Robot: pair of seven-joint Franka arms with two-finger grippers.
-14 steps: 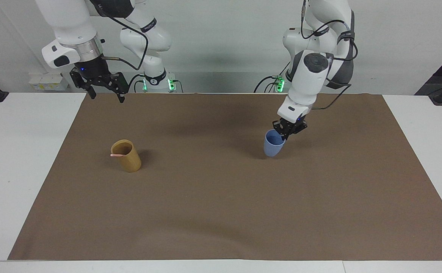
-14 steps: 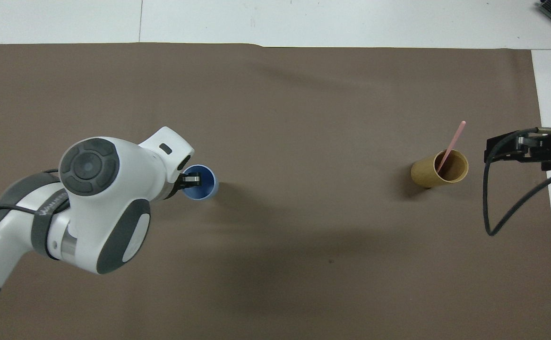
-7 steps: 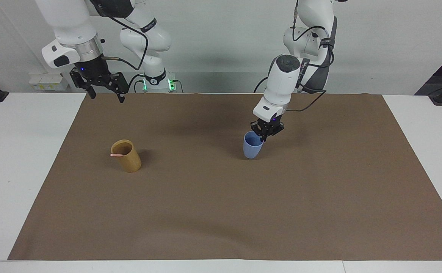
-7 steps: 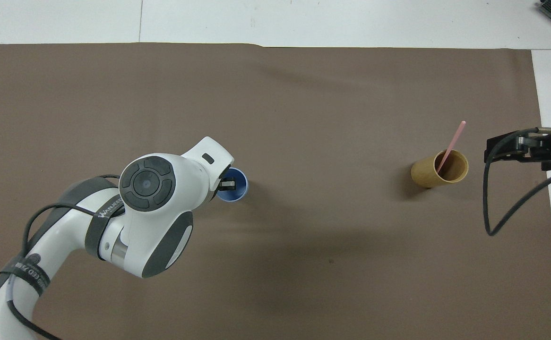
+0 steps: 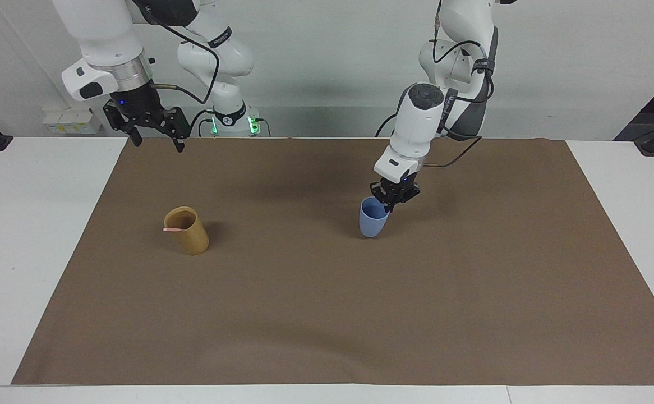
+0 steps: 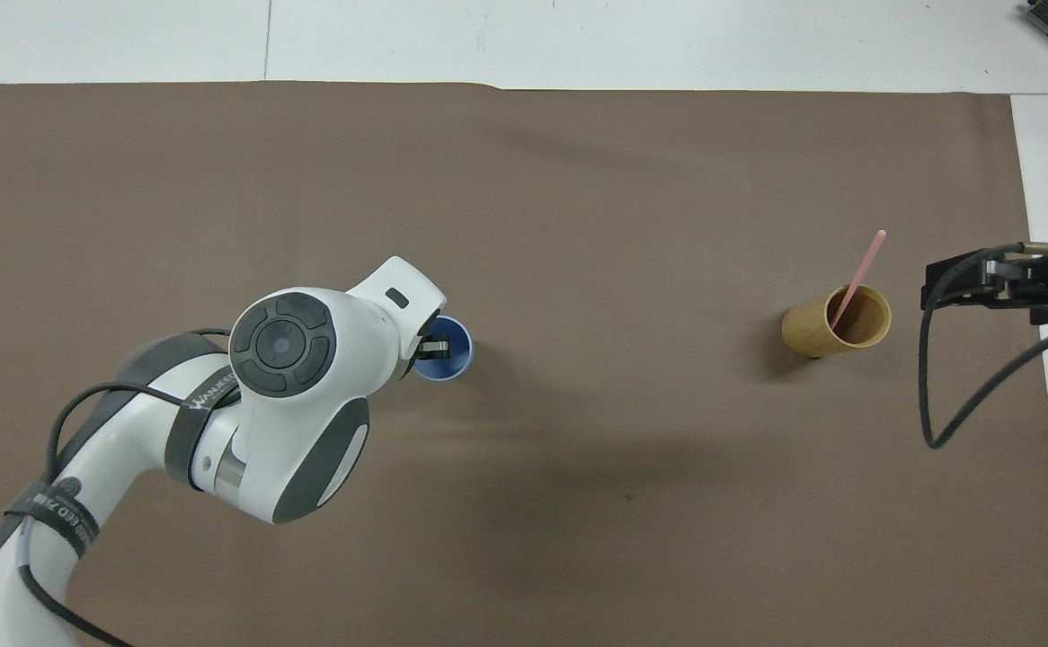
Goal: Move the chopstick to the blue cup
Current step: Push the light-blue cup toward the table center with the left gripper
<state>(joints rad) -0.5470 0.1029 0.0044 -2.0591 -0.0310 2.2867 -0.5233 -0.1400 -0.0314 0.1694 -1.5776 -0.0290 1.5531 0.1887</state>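
Plainly, the chopstick (image 6: 858,276) is not yet where it should go: it stands slanted in the tan cup (image 5: 187,230), its top end leaning out over the rim, toward the right arm's end of the brown mat (image 5: 327,314) and about midway between the mat's edge by the robots and its opposite edge. The blue cup (image 5: 372,219) sits upright well apart from it, near the mat's middle. The left gripper (image 5: 392,200) is clamped on that cup's rim, one finger inside and one outside, on the side nearest the robots. The right gripper (image 5: 156,134) hangs with fingers spread above the mat's corner by its own base, waiting.

The step in hand looks to be placing the blue cup within reach of the chopstick. To do it well, I would keep the cup's base flat on the mat or just lifted, hold it level, and move slowly, since a rim pinch lets a tapered tumbler swing or tip. Set it down fully before letting go, then draw the finger straight up out of the mouth so the cup is not dragged over. Leave room beside the tan cup for the right gripper to come down on the stick.
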